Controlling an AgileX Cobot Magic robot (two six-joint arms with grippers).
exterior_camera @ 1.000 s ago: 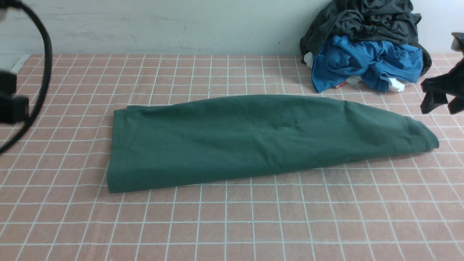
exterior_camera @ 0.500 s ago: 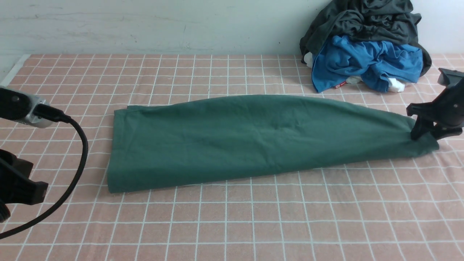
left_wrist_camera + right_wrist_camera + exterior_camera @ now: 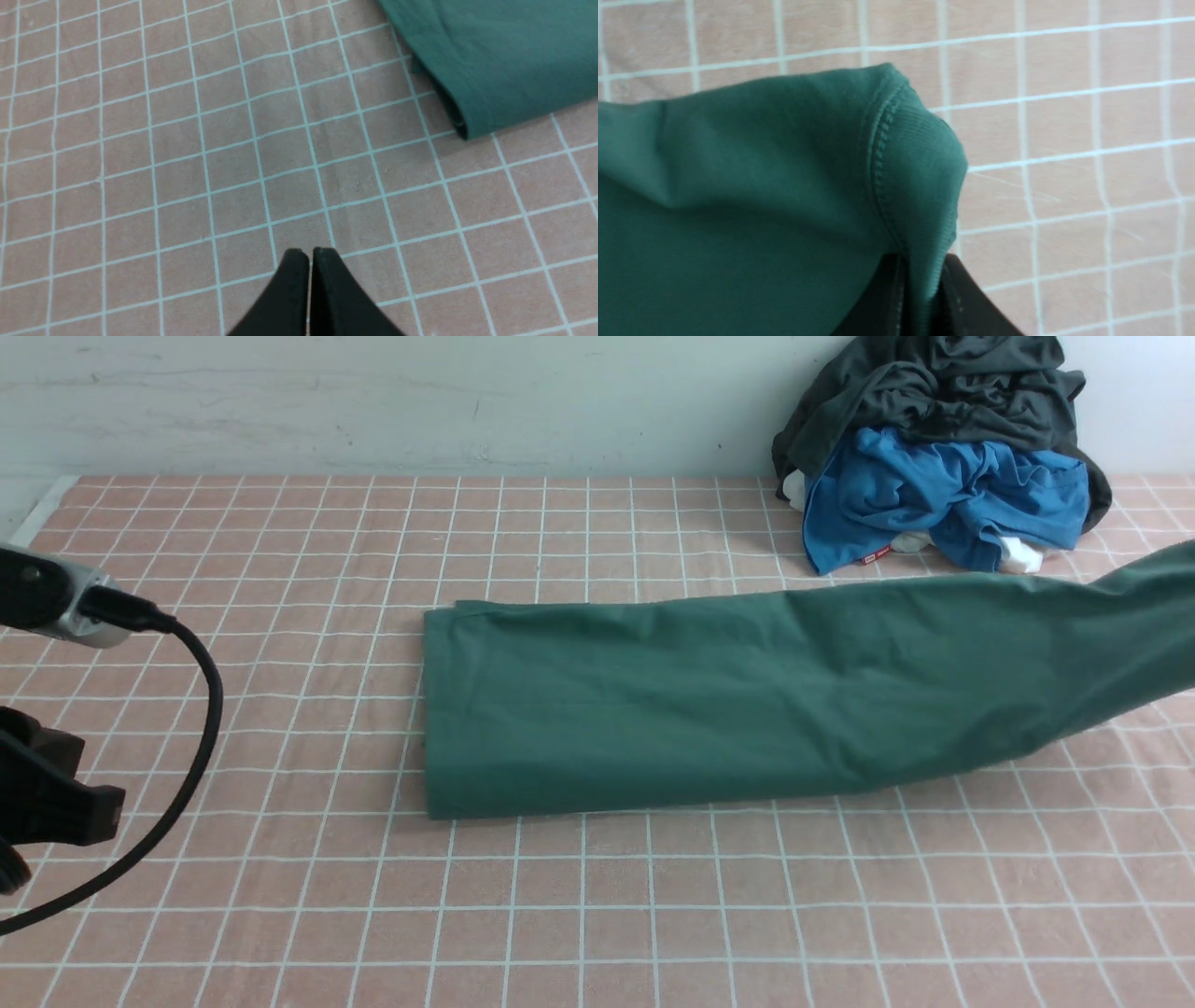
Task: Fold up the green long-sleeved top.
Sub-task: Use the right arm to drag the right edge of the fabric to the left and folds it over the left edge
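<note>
The green long-sleeved top (image 3: 728, 700) lies folded into a long strip across the checked tablecloth. Its right end rises off the cloth and runs out past the right edge of the front view. In the right wrist view my right gripper (image 3: 922, 275) is shut on the ribbed edge of the green top (image 3: 761, 186), with fabric pinched between both fingers. This gripper is outside the front view. My left gripper (image 3: 310, 254) is shut and empty, hovering over bare tablecloth. The top's left end (image 3: 504, 60) lies some squares away from it. Part of the left arm (image 3: 56, 793) shows at the left edge.
A pile of clothes sits at the back right against the wall: a dark grey-black garment (image 3: 934, 383) on top of a bright blue one (image 3: 934, 495). The pink checked tablecloth (image 3: 597, 915) covers the whole table. A black cable (image 3: 201, 709) loops from the left arm.
My right gripper closed on the top's right end, lifted it and pulled right out of the front view. The whole top slid right. The left arm swung in and settled at the left edge.
</note>
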